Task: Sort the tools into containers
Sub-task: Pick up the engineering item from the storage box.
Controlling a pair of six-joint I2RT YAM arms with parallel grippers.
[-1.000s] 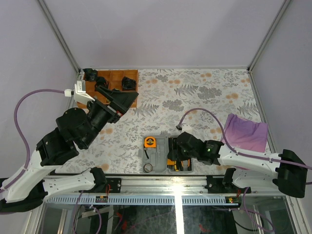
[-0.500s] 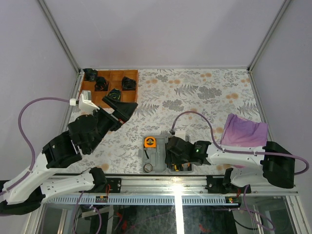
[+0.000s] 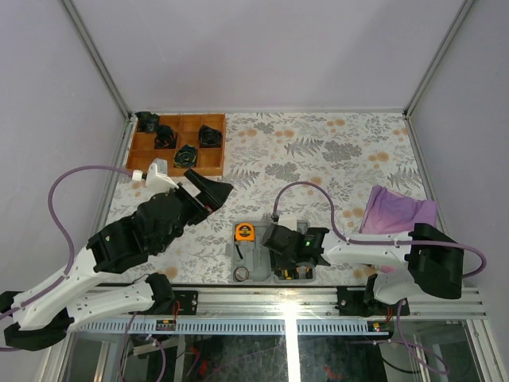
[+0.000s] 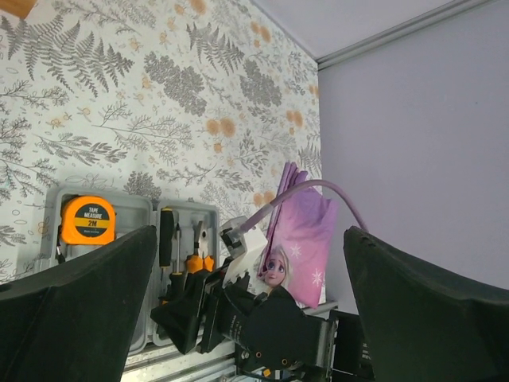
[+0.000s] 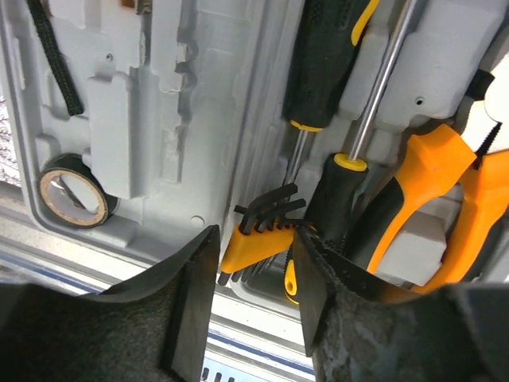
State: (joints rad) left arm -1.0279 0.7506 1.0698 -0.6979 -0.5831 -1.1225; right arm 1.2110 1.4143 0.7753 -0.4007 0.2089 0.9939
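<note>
Grey case (image 3: pixel 256 253) lies open and flat at lower centre of the top view. Tape measure (image 3: pixel 245 232) sits in its upper left corner. Neither has shifted in the last second.

Right gripper (image 5: pixel 256 235) is now over the case's right half, further left and lower than 1 second back, with the elbow drawn in toward centre. In the wrist view the jaws are about half apart, 1 finger each side of the hex keys (image 5: pixel 266 213), which lie in their orange holder in a recess. Cannot tell whether the fingers press on it. Screwdriver (image 5: pixel 332 199) and pliers (image 5: pixel 429 175) are just right of the keys. Roll of tape (image 5: pixel 48 185) is at left.

Left gripper (image 3: pixel 208 191) is spread wide and holds nothing. It has swung off the wooden tray (image 3: pixel 208 163) at upper left, down to centre-left.
</note>
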